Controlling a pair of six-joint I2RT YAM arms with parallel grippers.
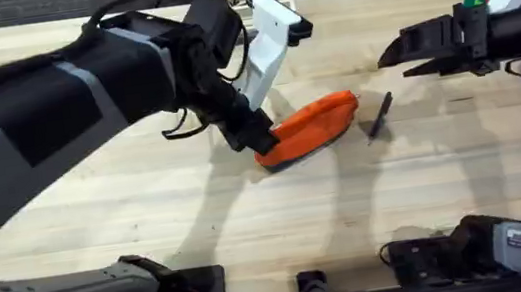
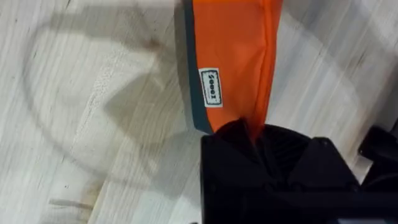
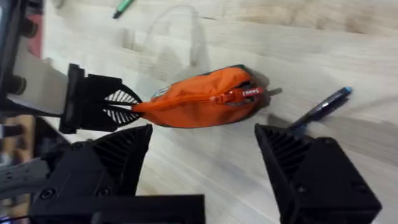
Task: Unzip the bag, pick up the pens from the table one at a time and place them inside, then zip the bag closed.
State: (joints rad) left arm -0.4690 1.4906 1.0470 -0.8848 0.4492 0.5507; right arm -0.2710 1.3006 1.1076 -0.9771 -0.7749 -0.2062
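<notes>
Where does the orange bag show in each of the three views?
Overhead: the orange bag lies mid-table, its near end pinched by the left gripper.
Left wrist: the bag runs up from the fingers.
Right wrist: it lies centred, zipper facing.
Shared landmark: the dark pen beside its free end.

You've got one orange bag (image 1: 310, 126) on the tabletop (image 1: 148, 211). Pens: two. One dark pen (image 1: 379, 115) just beside the bag, one green pen (image 3: 122, 7) farther off in the right wrist view. Claws: two, the left claw (image 1: 258, 138) and the right claw (image 1: 392, 56). One white label (image 2: 210, 88) on the bag, one red zipper pull (image 3: 246, 94).
</notes>
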